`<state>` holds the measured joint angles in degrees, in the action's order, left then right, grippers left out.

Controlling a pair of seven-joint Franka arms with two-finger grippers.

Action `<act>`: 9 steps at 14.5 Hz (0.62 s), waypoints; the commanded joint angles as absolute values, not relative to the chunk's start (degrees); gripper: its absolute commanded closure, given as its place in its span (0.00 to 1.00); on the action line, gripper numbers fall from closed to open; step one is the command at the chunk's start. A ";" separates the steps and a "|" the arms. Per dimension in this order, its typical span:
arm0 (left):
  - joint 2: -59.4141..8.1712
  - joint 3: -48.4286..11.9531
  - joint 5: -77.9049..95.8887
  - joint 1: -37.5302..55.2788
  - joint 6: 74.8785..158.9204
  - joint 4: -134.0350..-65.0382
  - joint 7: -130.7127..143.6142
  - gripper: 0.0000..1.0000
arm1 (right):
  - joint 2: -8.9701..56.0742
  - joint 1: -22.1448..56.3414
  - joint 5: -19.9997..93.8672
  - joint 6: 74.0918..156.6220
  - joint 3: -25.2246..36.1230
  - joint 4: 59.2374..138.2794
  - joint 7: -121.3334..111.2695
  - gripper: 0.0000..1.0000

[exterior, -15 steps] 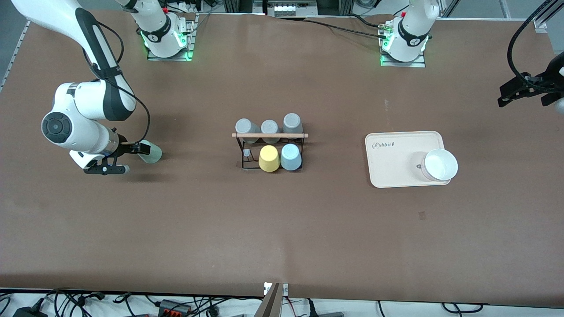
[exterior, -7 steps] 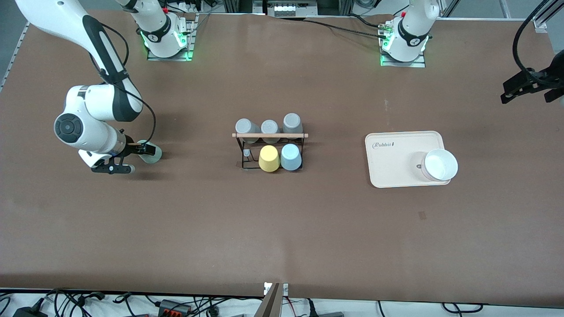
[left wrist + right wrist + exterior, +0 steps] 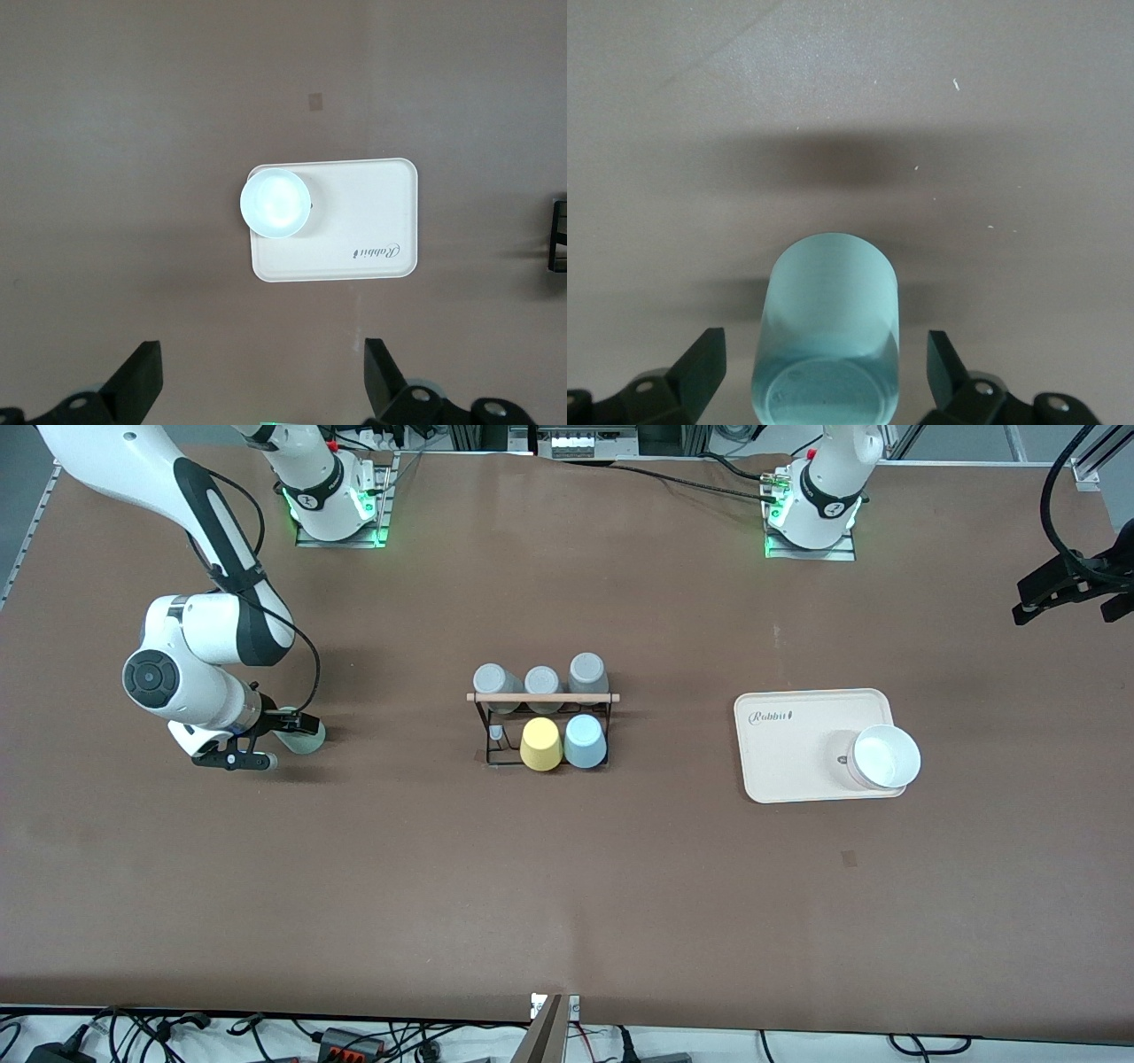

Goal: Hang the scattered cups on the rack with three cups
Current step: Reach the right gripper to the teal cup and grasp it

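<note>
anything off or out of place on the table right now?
One thing: the mint green cup stands toward the right arm's end of the table, apart from the rack. The open right gripper straddles it. One peg beside the yellow cup is bare. The left gripper waits, open.

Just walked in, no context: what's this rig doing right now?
The right gripper is open around the mint green cup, which stands on the table toward the right arm's end; no grip yet. The rack already holds three grey cups, a yellow cup and the light blue cup. The left gripper waits open, high above the cream tray with its white bowl.
</note>
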<state>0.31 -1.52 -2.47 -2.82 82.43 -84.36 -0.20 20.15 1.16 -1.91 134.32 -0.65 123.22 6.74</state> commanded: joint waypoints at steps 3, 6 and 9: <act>1.05 -1.67 -1.67 -2.64 80.95 -83.76 -0.35 0.00 | 20.13 1.05 -1.06 134.74 -1.05 123.58 7.74 0.35; 0.70 -1.15 1.91 -2.90 81.12 -83.76 -1.14 0.00 | 19.16 1.14 -0.88 133.60 -1.40 122.09 7.30 0.72; -0.61 -1.49 2.20 -2.73 80.69 -82.00 -0.61 0.00 | 18.20 1.14 -0.70 122.66 -4.21 112.80 7.38 0.74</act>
<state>0.37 -1.53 1.37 -2.70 81.93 -84.05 -0.18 19.47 1.19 -1.54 130.66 -1.95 119.32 6.82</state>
